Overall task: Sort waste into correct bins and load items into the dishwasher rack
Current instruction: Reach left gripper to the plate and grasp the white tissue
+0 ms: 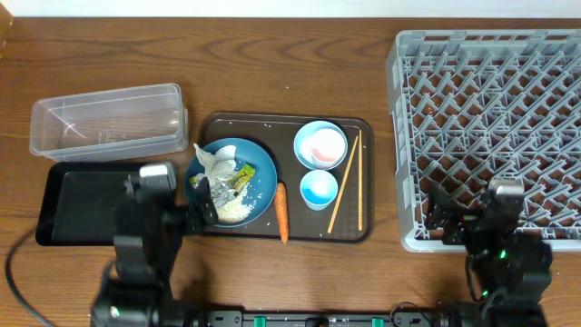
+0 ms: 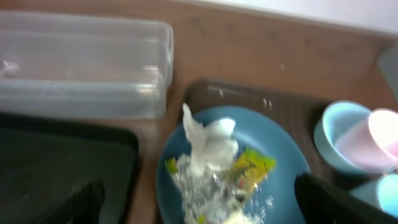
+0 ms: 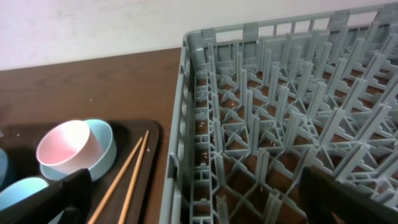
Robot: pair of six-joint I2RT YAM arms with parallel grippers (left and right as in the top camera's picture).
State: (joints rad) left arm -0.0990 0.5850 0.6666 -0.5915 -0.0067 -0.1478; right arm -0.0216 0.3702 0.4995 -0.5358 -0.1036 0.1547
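Observation:
A round blue plate (image 1: 259, 163) on the brown serving tray holds crumpled white tissue (image 1: 213, 162), green-yellow wrappers (image 1: 241, 176) and a heap of rice (image 1: 238, 211). An orange carrot (image 1: 282, 213) lies beside the plate. Two light-blue bowls (image 1: 320, 145) (image 1: 319, 189) and wooden chopsticks (image 1: 345, 191) lie on the tray's right half. My left gripper (image 1: 203, 205) is open at the plate's near-left edge; in the left wrist view it (image 2: 205, 208) straddles the tissue (image 2: 208, 140) and wrapper (image 2: 252, 165). My right gripper (image 1: 461, 220) is open over the grey rack's (image 1: 490, 109) front-left corner, and shows in the right wrist view (image 3: 199, 205).
A clear plastic box (image 1: 104, 118) stands at the left, with a flat black tray (image 1: 77, 204) in front of it. The brown serving tray (image 1: 363, 127) sits between them and the rack. The rack (image 3: 280, 118) fills the right side, close to the chopsticks (image 3: 127, 177).

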